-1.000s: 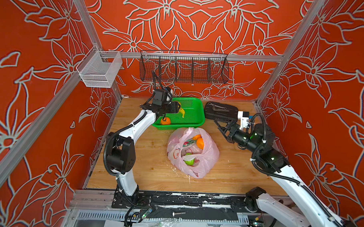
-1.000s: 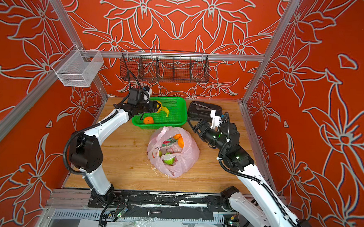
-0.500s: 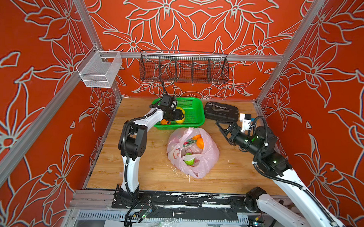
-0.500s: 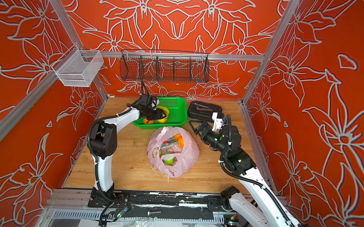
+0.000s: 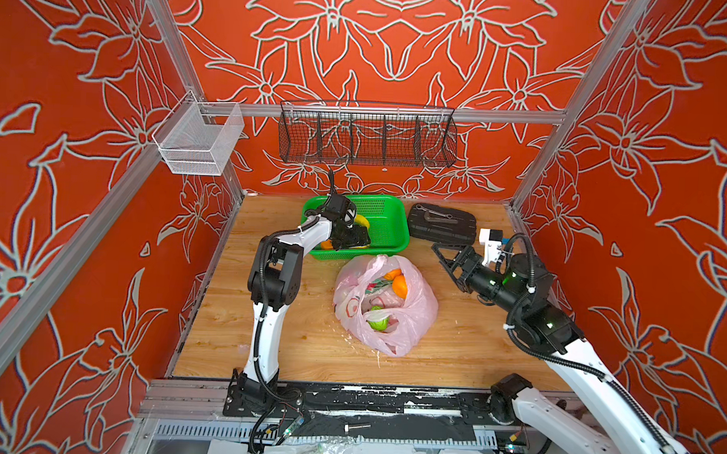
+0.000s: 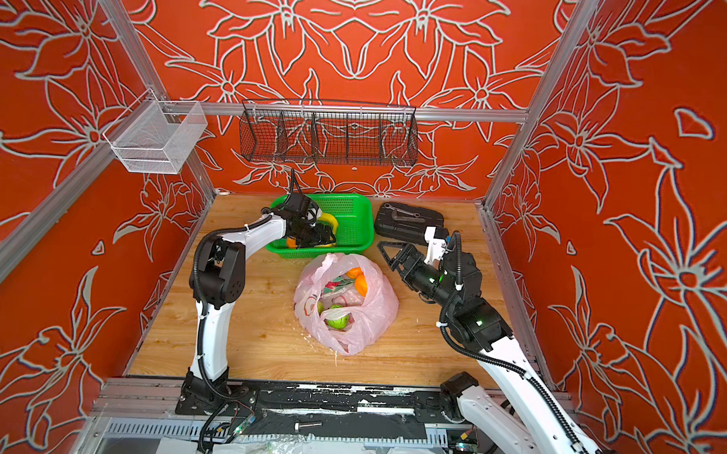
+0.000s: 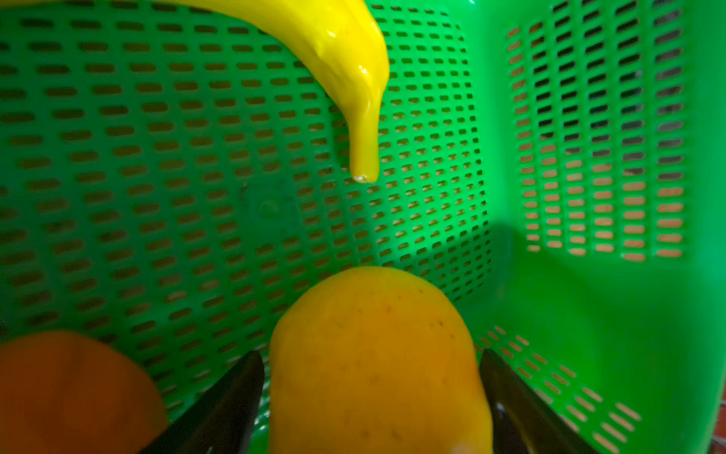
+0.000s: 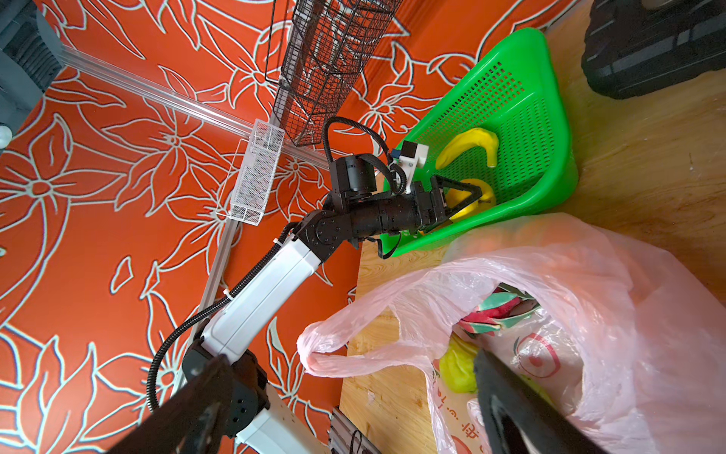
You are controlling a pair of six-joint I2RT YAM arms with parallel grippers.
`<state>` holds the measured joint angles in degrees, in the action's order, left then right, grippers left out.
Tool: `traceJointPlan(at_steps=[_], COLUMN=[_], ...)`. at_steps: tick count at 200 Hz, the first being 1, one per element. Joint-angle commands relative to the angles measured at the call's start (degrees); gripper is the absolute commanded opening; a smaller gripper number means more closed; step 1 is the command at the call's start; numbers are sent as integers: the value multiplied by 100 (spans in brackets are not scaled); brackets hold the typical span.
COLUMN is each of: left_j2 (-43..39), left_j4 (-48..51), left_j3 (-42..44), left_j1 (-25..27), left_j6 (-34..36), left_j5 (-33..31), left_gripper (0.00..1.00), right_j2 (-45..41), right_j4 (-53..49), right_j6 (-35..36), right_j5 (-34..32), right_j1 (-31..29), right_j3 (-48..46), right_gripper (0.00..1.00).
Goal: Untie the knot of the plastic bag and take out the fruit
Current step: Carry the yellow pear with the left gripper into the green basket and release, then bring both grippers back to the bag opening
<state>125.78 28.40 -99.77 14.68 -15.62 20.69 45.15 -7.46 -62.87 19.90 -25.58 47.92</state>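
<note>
The left claw point(image 5: 355, 237) sits released in the green basket point(image 5: 389, 220), jaws flanking the yellow fruit point(image 7: 375, 346). A crooked lift could clip it and roll it into the banana point(image 7: 345, 51). The right claw point(image 5: 443, 260) hangs wide open beside the untied plastic bag point(image 5: 417, 317), which holds an orange point(image 5: 399, 285) and a green fruit point(image 5: 378, 323). Reaching in may snag the film and drag the bag across the surface point(image 5: 316, 351).

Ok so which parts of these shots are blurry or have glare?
Left wrist view: the yellow fruit and orange nearest the lens are soft, the banana carries bright glare, the green basket mesh is sharper. Right wrist view: the right tool is a dark blur, the plastic bag crisp. Both top views: evenly lit, sharp.
</note>
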Motion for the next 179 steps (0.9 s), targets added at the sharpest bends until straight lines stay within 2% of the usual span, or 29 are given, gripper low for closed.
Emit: traceJointPlan(at_steps=[1, 75, 122, 155, 179], left_j2=[-249, -1680, -3510, -4972, -5906], left_j4=[80, 71, -4, -146, -125], left_j3=[37, 486, 1412, 2191, 2696], left_j1=[-9, 0, 110, 512, 848], left_j6=[59, 164, 96, 113, 143], left_j5=[-82, -341, -398, -622, -732], left_gripper=[91, 92, 91, 91, 91], right_j2=[-107, 8, 194, 322, 430], right_j4=[-9, 35, -240, -491, -624], right_j6=[35, 70, 474, 887, 1079], right_j5=[-109, 32, 137, 112, -171], right_j1=[1, 3, -21, -175, -501], right_j3=[-45, -37, 11, -104, -220], right_gripper=[97, 97, 95, 89, 85])
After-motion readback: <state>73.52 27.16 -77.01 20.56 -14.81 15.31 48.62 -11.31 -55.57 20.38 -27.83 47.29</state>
